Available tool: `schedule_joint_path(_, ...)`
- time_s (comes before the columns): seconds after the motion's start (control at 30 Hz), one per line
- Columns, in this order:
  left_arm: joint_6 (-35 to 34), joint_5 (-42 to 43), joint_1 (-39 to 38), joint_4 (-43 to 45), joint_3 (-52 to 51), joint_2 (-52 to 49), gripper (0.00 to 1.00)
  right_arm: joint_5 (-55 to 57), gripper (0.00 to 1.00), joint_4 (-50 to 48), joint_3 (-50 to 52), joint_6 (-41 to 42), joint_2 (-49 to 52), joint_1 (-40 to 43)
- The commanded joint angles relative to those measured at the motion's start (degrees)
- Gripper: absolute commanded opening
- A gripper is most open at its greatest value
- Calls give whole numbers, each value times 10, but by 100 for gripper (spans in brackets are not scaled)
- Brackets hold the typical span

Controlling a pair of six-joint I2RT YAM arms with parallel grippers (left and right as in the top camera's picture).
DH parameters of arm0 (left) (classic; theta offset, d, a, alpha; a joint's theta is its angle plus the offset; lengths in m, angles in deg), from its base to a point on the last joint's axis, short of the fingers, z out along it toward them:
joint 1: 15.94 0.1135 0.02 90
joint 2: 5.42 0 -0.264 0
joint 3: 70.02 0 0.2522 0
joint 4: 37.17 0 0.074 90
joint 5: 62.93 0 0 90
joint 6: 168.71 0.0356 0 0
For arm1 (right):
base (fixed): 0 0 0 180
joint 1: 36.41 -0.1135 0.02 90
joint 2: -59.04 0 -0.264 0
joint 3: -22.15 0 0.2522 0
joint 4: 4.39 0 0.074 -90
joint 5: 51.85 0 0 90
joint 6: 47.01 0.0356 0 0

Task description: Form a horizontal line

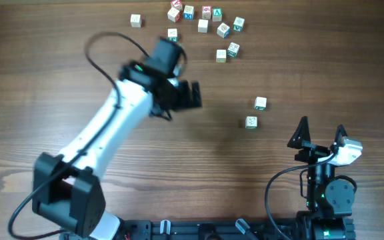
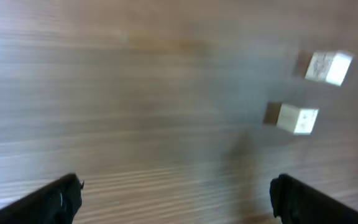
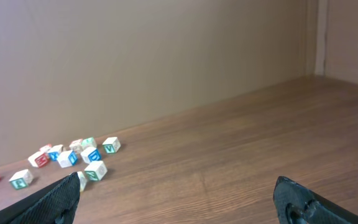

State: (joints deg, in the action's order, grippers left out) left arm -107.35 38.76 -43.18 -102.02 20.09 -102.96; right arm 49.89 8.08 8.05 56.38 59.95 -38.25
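Note:
No touching row of three cubes shows; the small pale wooden letter cubes all lie loose. Two of them [image 1: 261,103] [image 1: 251,122] lie apart, right of centre, and show blurred in the left wrist view [image 2: 328,67] [image 2: 297,118]. My left gripper [image 1: 195,95] is open and empty over bare wood, to the left of these two; its fingers [image 2: 176,205] frame only table. My right gripper [image 1: 322,131] is open and empty at the near right, its fingers [image 3: 182,202] pointing over the table.
Several loose cubes [image 1: 205,17] are scattered along the far edge and show at the left of the right wrist view [image 3: 67,155]. One cube [image 1: 135,21] lies apart at the far left, two more [image 1: 227,52] a little nearer. A beige wall [image 3: 166,56] stands behind the table.

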Motion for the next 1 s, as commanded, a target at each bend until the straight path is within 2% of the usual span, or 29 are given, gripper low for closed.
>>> schedule_joint_path(0.0,-40,29,-73,99,-102,-1,100,5,100,-3,0,12,-1,-3)
schedule_joint_path(0.17,-50,1,-159,166,-128,-1,100,-54,100,3,0,129,-1,-3)
schedule_joint_path(0.33,-51,-131,-233,214,-128,-10,100,-76,100,5,0,211,-1,-3)
schedule_joint_path(0.43,-53,-144,-243,245,-128,-39,100,-93,100,-2,0,259,-1,-3)
schedule_joint_path(0.63,-53,-97,-242,327,-128,-99,100,-159,100,-14,0,267,-1,-3)
schedule_joint_path(0.8,-66,-92,-242,367,-128,-111,100,-180,100,-28,-10,268,-1,-3)
schedule_joint_path(0.97,-66,-97,-242,418,-128,-124,100,-179,100,-16,-42,184,-1,-3)
